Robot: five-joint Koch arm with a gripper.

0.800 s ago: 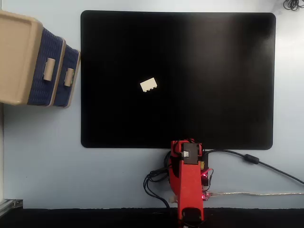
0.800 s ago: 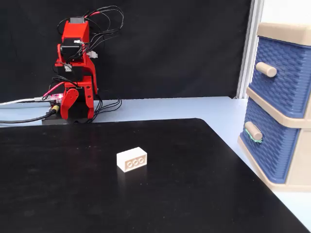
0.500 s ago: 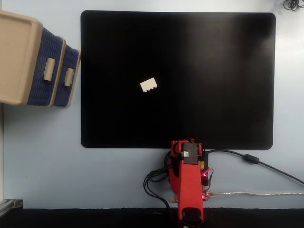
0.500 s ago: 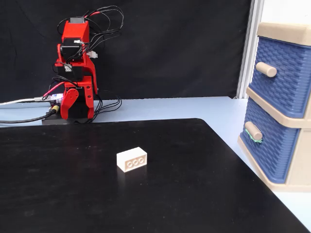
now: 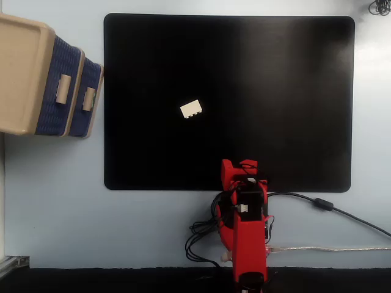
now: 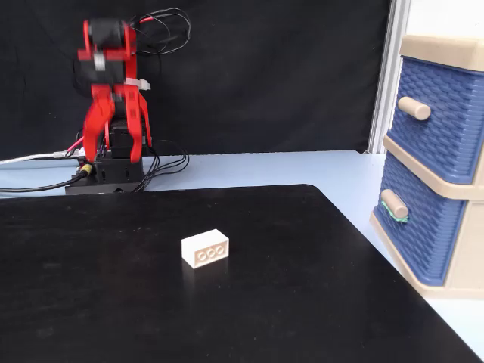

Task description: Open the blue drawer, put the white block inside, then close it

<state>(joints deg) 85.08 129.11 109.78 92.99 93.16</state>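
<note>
The white block (image 5: 191, 109) (image 6: 206, 248) lies alone on the black mat (image 5: 275, 91) (image 6: 113, 318), left of the mat's middle in a fixed view from above. The blue drawer (image 5: 93, 76) (image 6: 417, 227), lowest in the beige unit (image 5: 21, 73) (image 6: 461, 283), is pushed in, with its small beige handle (image 5: 89, 99) (image 6: 393, 204) facing the mat. My gripper (image 5: 238, 165) (image 6: 113, 155) hangs over the mat's near edge by the arm's base, far from both block and drawer. Its two red fingers (image 6: 138, 144) stand apart, open and holding nothing.
An upper blue drawer (image 5: 58, 85) (image 6: 442, 113) with its own handle sits above the lower one, also shut. Cables (image 5: 324, 204) (image 6: 38, 185) trail from the red arm's base (image 5: 244, 244) along the table. A black curtain backs the arm.
The arm has unfolded from its rest pose: the gripper swung out and forward over the mat's edge, fingers now hanging down and spread. Block and drawers have not moved.
</note>
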